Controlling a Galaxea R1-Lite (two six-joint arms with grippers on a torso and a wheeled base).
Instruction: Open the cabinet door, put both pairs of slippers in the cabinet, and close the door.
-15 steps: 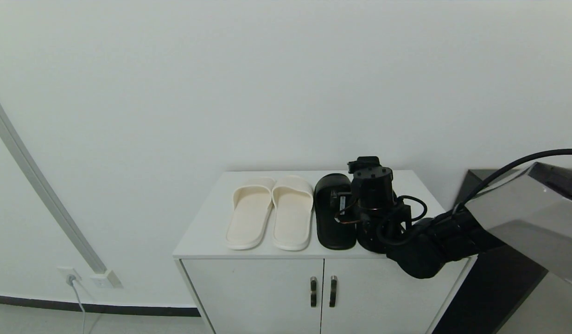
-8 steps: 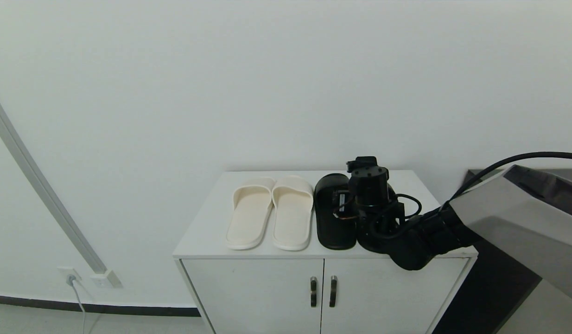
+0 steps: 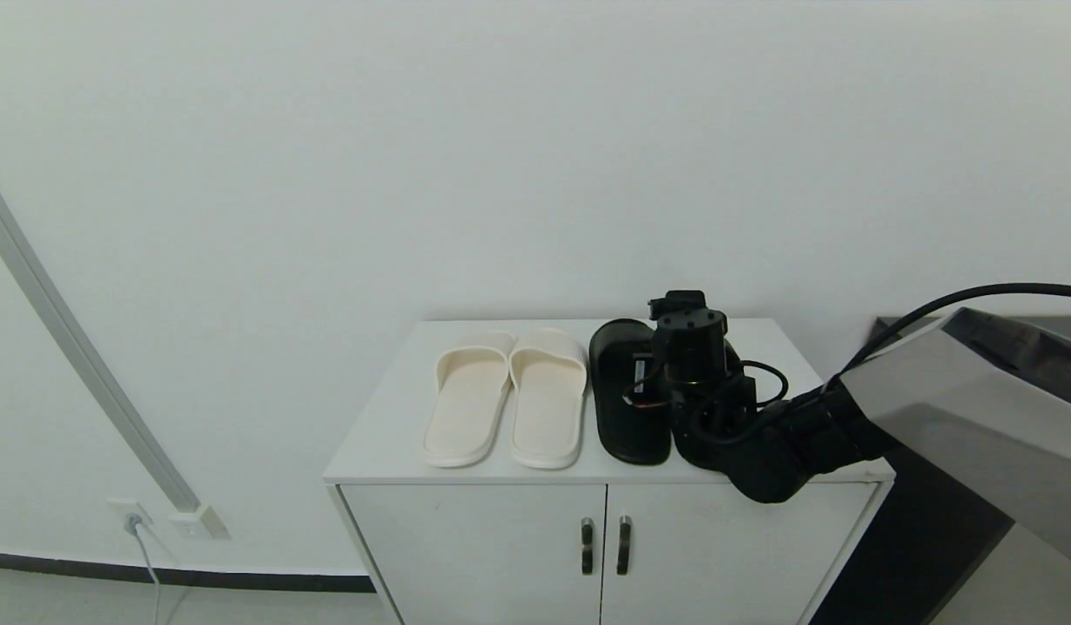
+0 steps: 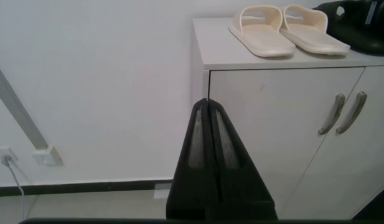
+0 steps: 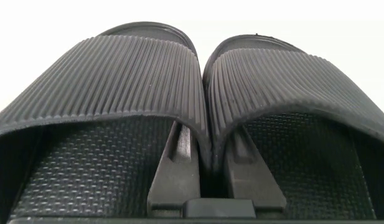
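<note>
1. Right gripper [image 5: 209, 137] sits clenched on the black slippers [image 3: 627, 399]; one of its fingers [image 5: 173, 168] is tucked under each ribbed strap, and the two inner side walls are pinched together between them.
2. That black pair lies at the right part of the cabinet top [image 3: 388, 434], toes pointing away from the gripper towards the wall; whether the soles rest on the top or are just off it I cannot tell.
3. Cream slippers [image 3: 505, 399] lie side by side just to the left of this gripper, next to the black pair, toes also towards the wall; nothing holds them.
4. Below and in front of the right gripper both cabinet doors [image 3: 475, 547] are closed; their two handles [image 3: 587, 545] stand upright, close together at the middle seam.
5. Left gripper [image 4: 208, 109] holds nothing, its fingers pressed flat against each other; it hangs well apart from the slippers, about level with the cabinet top, with the cabinet's left front corner [image 4: 204, 68] just beyond its tips and the cream pair beyond it.
</note>
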